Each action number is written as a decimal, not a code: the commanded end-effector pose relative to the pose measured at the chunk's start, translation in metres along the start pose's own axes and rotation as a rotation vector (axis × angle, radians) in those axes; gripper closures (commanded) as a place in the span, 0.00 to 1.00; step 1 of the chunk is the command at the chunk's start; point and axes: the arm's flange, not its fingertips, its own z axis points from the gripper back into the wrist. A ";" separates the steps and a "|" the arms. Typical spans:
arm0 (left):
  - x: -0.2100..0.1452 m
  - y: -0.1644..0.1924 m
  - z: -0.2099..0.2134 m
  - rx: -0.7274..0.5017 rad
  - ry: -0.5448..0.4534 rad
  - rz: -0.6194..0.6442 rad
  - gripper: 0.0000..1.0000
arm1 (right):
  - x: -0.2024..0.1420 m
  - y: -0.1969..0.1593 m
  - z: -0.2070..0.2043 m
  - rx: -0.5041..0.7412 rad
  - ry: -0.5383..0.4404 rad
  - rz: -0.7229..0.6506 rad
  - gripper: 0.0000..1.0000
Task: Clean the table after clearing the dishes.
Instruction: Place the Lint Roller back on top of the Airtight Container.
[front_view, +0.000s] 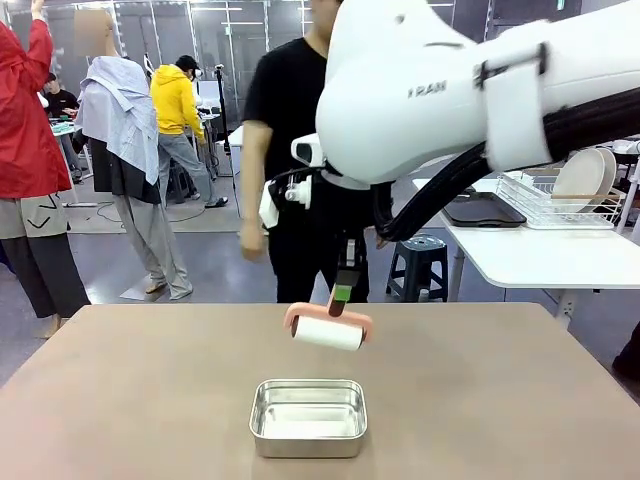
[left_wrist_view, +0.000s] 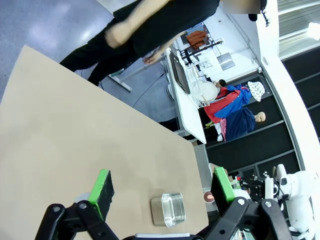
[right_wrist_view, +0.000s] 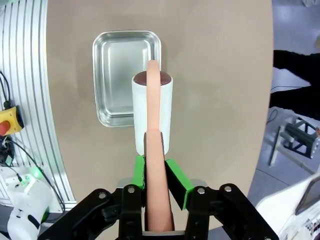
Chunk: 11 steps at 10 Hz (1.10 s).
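Observation:
The beige-brown table (front_view: 120, 400) holds a small steel pan (front_view: 308, 415) near its front edge. Just behind the pan, my right gripper (front_view: 342, 293) points down, shut on the pink handle of a white roller (front_view: 328, 333) that hangs high above the tabletop. In the right wrist view the gripper (right_wrist_view: 159, 172) clamps the handle, and the roller (right_wrist_view: 152, 115) overlaps the pan's (right_wrist_view: 117, 75) edge. My left gripper (left_wrist_view: 161, 180) is open high above the table (left_wrist_view: 60, 125), nothing between its fingers. The dishes, white plates (front_view: 585, 178), stand in a wire rack on the side table.
A person in black (front_view: 290, 150) stands at the table's far edge, arms in motion. A white side table (front_view: 540, 255) at the right carries the rack and a dark tray (front_view: 483, 208). A stool (front_view: 420, 265) stands beside it. Other people stand far back left.

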 end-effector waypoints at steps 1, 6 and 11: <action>0.001 -0.002 0.004 0.003 0.013 0.012 0.00 | 0.023 -0.019 -0.019 0.078 0.017 0.063 0.77; 0.001 -0.002 0.004 0.003 0.013 0.012 0.00 | 0.070 -0.032 -0.082 0.302 0.121 0.025 0.77; 0.001 -0.002 0.004 0.003 0.013 0.012 0.00 | 0.094 -0.038 -0.139 0.339 0.256 0.014 0.77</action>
